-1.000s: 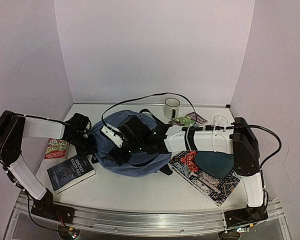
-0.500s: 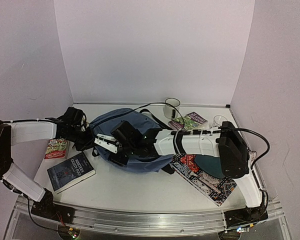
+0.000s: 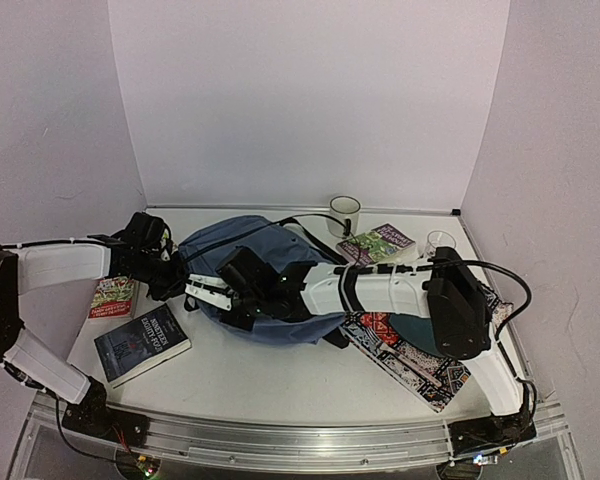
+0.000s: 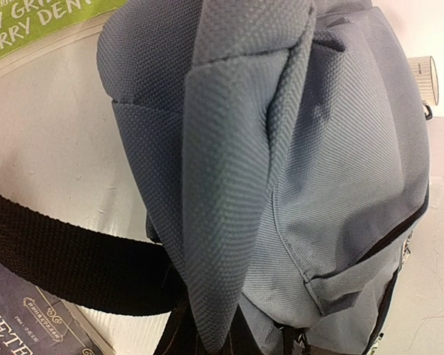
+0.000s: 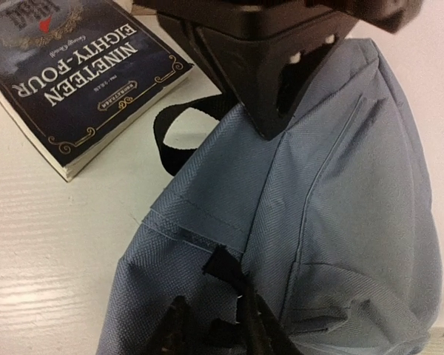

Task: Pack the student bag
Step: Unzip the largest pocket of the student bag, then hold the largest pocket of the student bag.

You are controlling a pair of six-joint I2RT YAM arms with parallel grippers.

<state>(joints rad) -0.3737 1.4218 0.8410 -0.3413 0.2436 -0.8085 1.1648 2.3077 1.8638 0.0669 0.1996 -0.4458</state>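
The student bag lies on its side left of the counter's middle. The left end effector is clenched on a raised fold of fabric at the bag's left end. The right end effector sits low on the bag's front side, its fingertips close around a small black tab; I cannot tell whether they grip it. A dark paperback lies near the front-left corner, a mug by the back edge, and a patterned mat toward the right edge.
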